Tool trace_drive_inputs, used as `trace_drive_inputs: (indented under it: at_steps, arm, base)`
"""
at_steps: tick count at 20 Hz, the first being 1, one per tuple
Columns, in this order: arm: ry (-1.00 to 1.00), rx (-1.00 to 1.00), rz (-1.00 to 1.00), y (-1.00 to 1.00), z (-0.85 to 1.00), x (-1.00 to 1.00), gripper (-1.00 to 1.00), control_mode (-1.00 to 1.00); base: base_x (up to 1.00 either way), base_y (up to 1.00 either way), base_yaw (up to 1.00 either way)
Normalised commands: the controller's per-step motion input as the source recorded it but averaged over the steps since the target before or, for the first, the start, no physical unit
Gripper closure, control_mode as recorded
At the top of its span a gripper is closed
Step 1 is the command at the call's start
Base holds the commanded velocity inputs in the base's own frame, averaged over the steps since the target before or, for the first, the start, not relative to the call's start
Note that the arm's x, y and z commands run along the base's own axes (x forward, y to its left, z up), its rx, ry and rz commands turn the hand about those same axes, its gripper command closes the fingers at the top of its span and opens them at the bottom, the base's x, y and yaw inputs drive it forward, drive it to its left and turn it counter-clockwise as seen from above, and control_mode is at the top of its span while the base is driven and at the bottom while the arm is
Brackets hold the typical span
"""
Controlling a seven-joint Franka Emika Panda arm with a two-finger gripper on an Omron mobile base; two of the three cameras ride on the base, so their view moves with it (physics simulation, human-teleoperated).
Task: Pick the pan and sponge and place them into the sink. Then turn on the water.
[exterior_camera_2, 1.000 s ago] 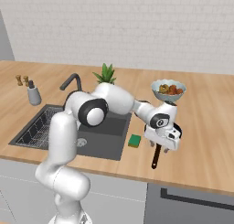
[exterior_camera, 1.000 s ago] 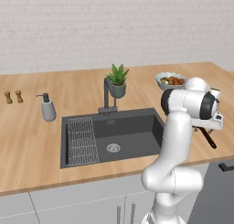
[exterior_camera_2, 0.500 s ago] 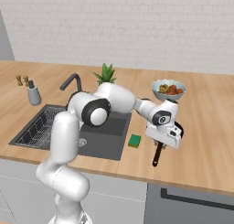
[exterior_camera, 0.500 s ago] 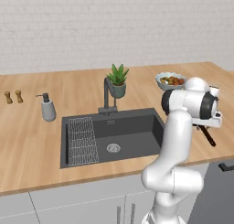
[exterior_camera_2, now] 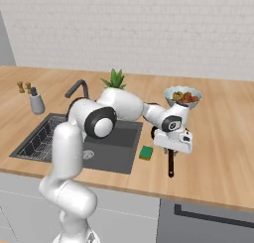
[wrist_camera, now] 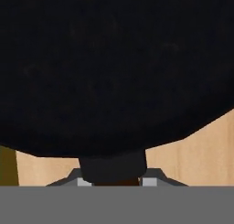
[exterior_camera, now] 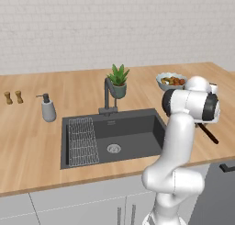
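The bench (exterior_camera_2: pixel 223 152) carries a sink (exterior_camera: pixel 133 127) set near its front edge, holding just a wire rack (exterior_camera: pixel 82 141) at its left end; no water runs from the faucet (exterior_camera: pixel 108 96). The pan (wrist_camera: pixel 114 67) sits on the bench to the right of the sink, near the front edge, its long handle (exterior_camera_2: pixel 170 165) pointing at that edge. The sponge (exterior_camera_2: pixel 146 152) lies between pan and sink rim. The tool (exterior_camera_2: pixel 171 147) is closed narrowly on the handle where it joins the pan. Held so far from its weight, the pan may tip or swivel when lifted, and could knock the sponge or catch the sink rim.
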Motion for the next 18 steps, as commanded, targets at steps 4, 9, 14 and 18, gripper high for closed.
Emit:
trace_drive_inputs:
  at_steps: [4,9,14,18]
  arm:
    - [0.0,0.0,0.45,0.5,0.01,0.0,1.0,-1.0]
    - [0.0,0.0,0.51,0.65,0.09,0.0,1.0,-1.0]
    - [0.0,0.0,0.45,0.83,0.02,0.01,1.0,-1.0]
    - [0.04,0.0,0.39,0.85,-0.01,0.12,1.0,-1.0]
  base:
    - [0.0,0.0,0.0]
    - [0.0,0.0,0.0]
    - [0.0,0.0,0.0]
    - [0.0,0.0,0.0]
